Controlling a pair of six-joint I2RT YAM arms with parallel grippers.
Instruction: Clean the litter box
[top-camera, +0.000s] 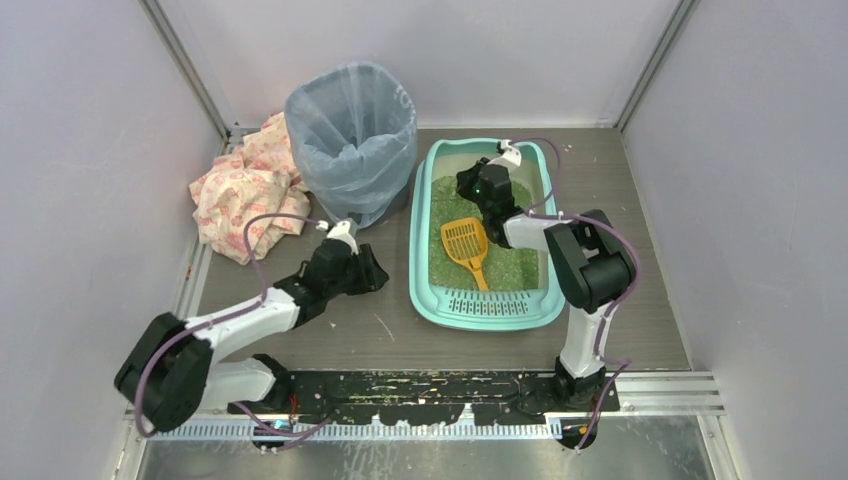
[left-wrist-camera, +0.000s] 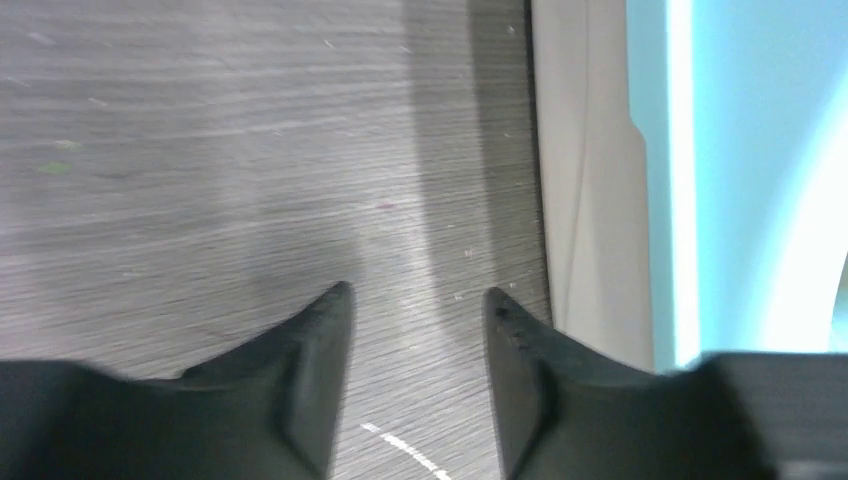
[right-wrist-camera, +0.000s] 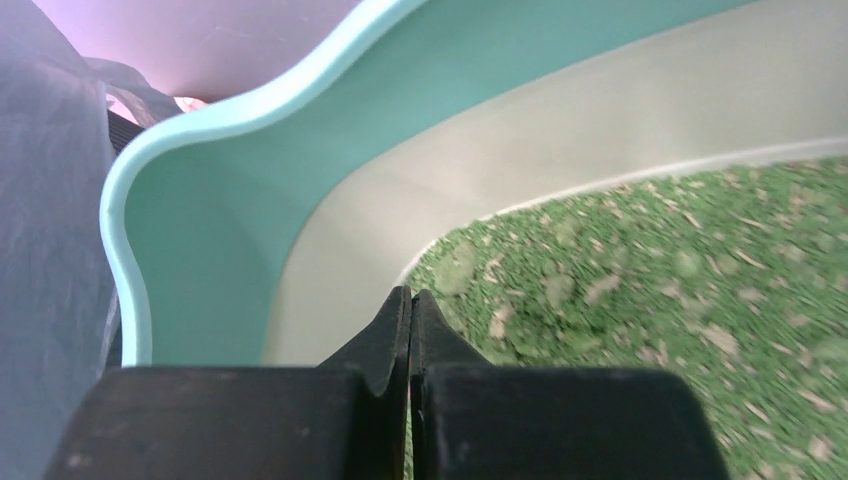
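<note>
Grey wood-grain tabletop (top-camera: 340, 340) is bearing a teal rectangular plastic litter box (top-camera: 418, 262); left gripper (left-wrist-camera: 418, 292) is hanging spread; right gripper (right-wrist-camera: 410, 300), pressed together at twelve o'clock end, is risking ploughing green granules (right-wrist-camera: 650, 260) overboard.

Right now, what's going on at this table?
Neither arm is holding anything. The left end effector is open and empty, over the table beside the litter box. The right end effector is shut on nothing, at the box's far end above the litter. The orange scoop lies loose on the litter, and the lined bin stands left of the box.
</note>
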